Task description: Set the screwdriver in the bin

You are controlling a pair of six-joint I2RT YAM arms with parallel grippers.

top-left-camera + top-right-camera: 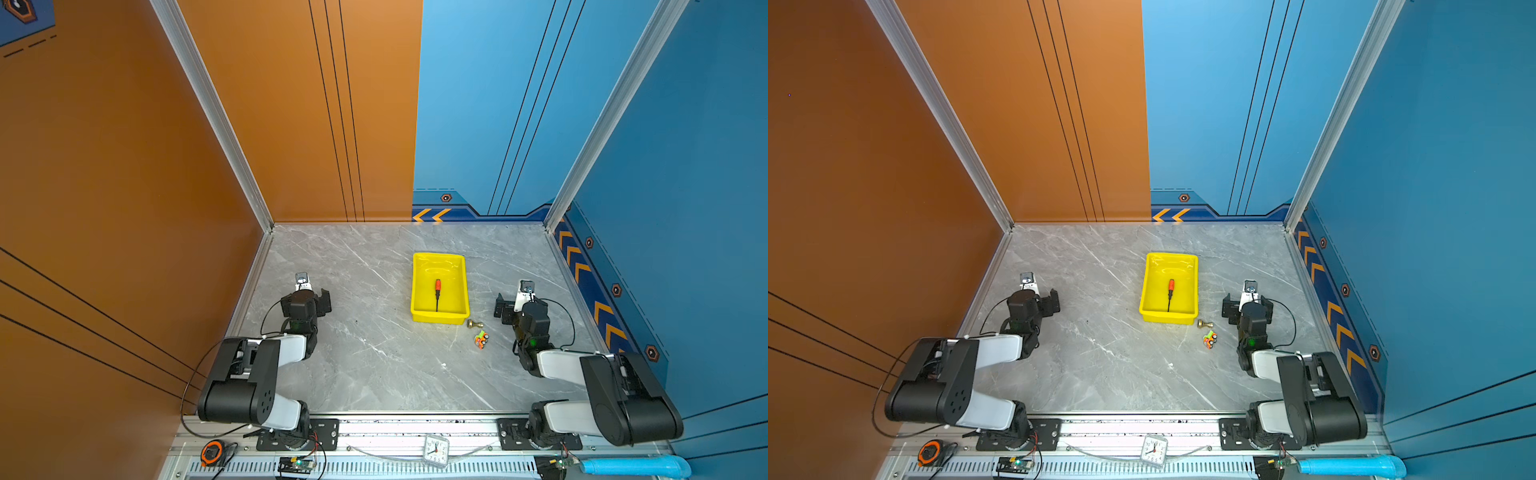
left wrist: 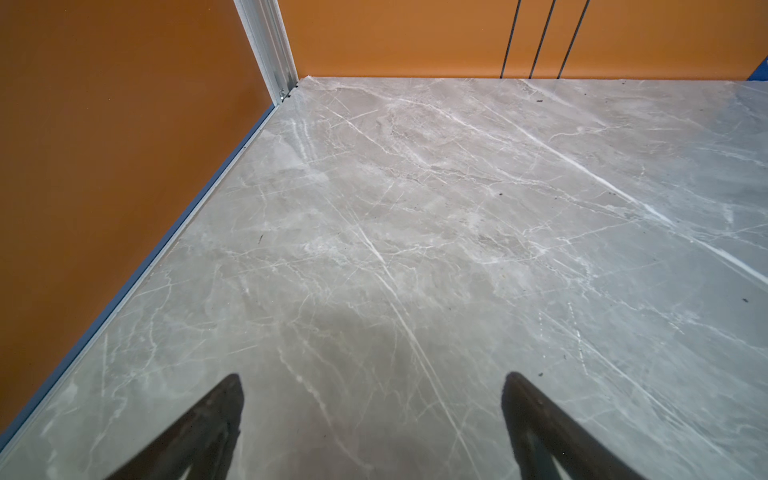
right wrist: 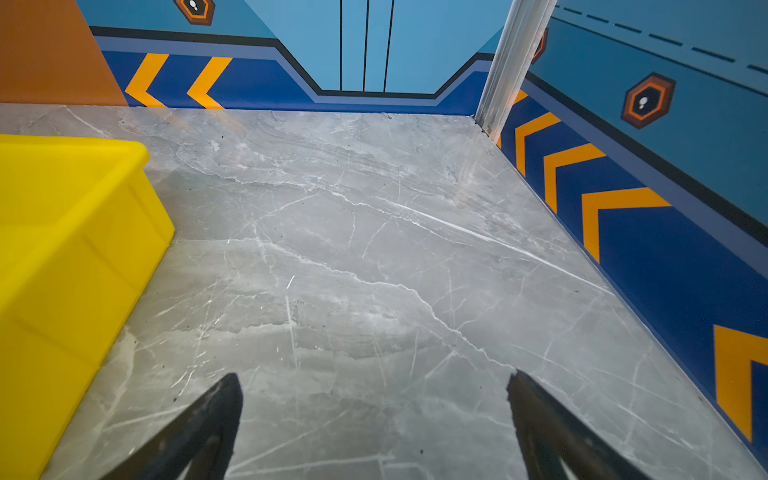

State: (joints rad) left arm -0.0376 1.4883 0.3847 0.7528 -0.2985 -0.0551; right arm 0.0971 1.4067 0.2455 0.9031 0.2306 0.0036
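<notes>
In both top views the orange-red-handled screwdriver (image 1: 437,293) (image 1: 1170,293) lies inside the yellow bin (image 1: 438,318) (image 1: 1169,318), shaft towards the front wall. My left gripper (image 1: 311,294) (image 1: 1042,298) (image 2: 372,380) hovers open over bare marble far left of the bin, nothing between its fingers. On the other side of the bin my right gripper (image 1: 517,302) (image 1: 1248,304) (image 3: 374,380) is open and empty. The right wrist view shows the bin's outer wall (image 3: 70,257) beside that gripper. The screwdriver is hidden in both wrist views.
A small brass knob (image 1: 475,323) and a multicoloured toy (image 1: 481,339) lie just off the bin's front right corner, near the right arm. Orange and blue walls enclose the marble table (image 1: 374,357). A clock (image 1: 436,451) and tape measure (image 1: 212,453) sit on the front rail.
</notes>
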